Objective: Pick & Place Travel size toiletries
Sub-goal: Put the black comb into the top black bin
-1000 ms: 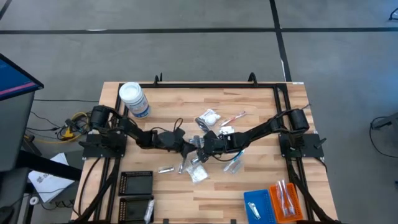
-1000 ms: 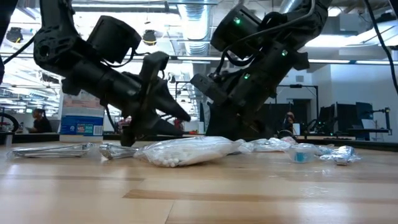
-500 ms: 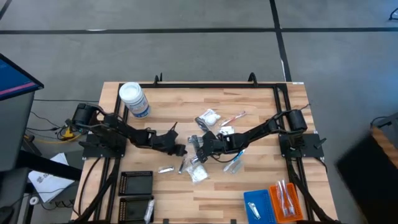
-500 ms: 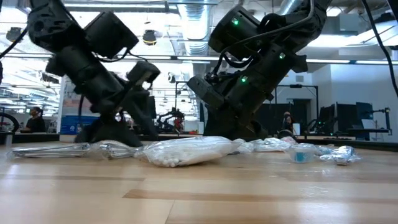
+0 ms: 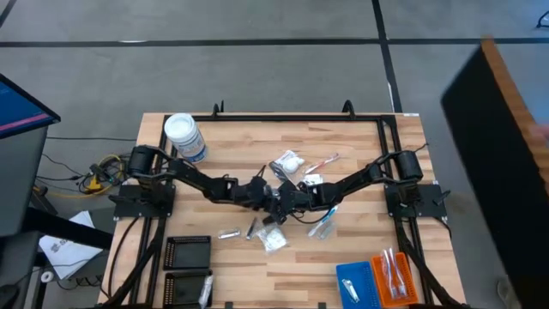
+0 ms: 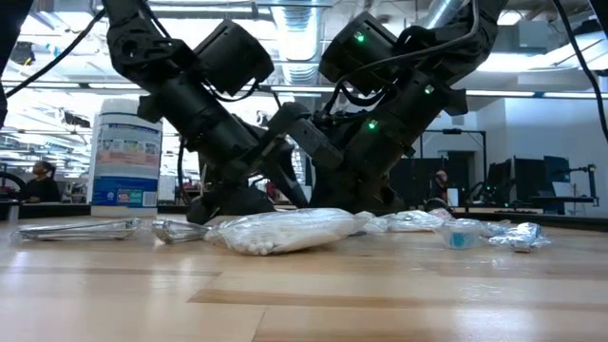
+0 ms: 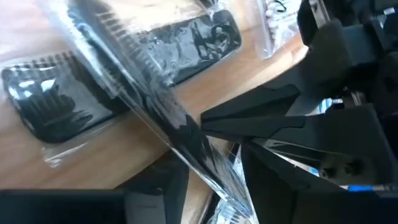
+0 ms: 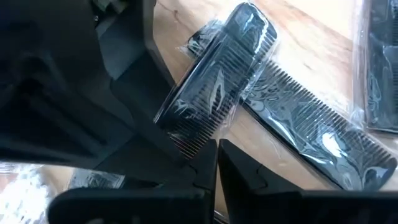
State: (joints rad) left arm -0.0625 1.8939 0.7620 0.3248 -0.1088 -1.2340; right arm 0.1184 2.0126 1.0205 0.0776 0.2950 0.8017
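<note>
We have both grippers meeting at the middle of the table (image 5: 343,257), over the heap of toiletries (image 5: 273,232). Our right gripper (image 8: 214,146) has its fingers pressed together on the clear wrap of a comb (image 8: 214,93), pinching only the wrap's edge near the comb's teeth. A second comb (image 8: 317,134) lies crossed under the first on the wood. Our left gripper (image 7: 214,155) stands partly open, its fingers either side of the same wrapped comb (image 7: 143,87), not yet closing on it as far as we can tell. A sachet (image 5: 287,161) and a toothbrush (image 5: 324,160) lie toward the far edge, and the orange tray (image 5: 392,276) with the blue tray (image 5: 352,283) sit at the near right corner. The black trays (image 5: 187,262) sit at the near left, the jar (image 5: 184,137) at the far left corner. The worry, we judge, is the grip: a pinch on slick film may slip on lifting, or the wrap may drag the crossed comb along. With both grippers this close, either arm rising carelessly could knock the other or scatter the heap.
</note>
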